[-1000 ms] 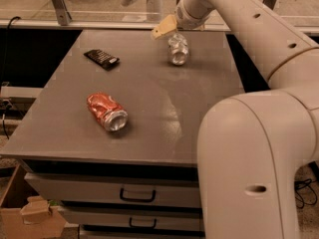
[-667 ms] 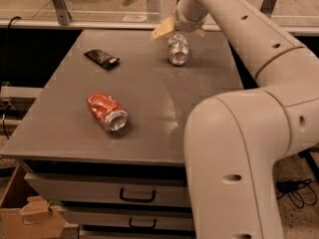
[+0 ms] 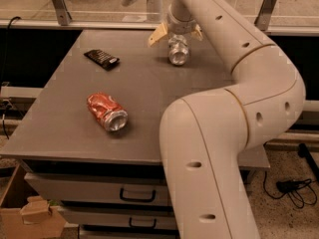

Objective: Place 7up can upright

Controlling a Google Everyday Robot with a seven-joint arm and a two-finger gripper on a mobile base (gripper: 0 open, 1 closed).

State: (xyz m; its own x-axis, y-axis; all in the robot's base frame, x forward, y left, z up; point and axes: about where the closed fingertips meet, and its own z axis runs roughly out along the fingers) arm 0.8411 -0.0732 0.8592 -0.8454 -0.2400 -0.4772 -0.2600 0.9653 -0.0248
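Gripper (image 3: 178, 34): far side of counter (image 3: 149, 113), just above the 7up can (image 3: 178, 52)
Jaws: released, spread wider than the can
7up can: on the counter, on its side, shiny end facing the camera, top end between the jaws
Red can (image 3: 106, 112): on its side, well apart

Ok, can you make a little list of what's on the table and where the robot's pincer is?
task can: small dented silver-white drink can, far side of the table, lying on its side, shiny end toward the camera, not upright yet
pincer: at the far edge, right over the silver-white can
other can: dented red-orange drink can, lying on its side, front left
dark thing: flat dark rectangular packet, far left, lying flat
table: grey flat table top
below: drawers with dark handles, shut
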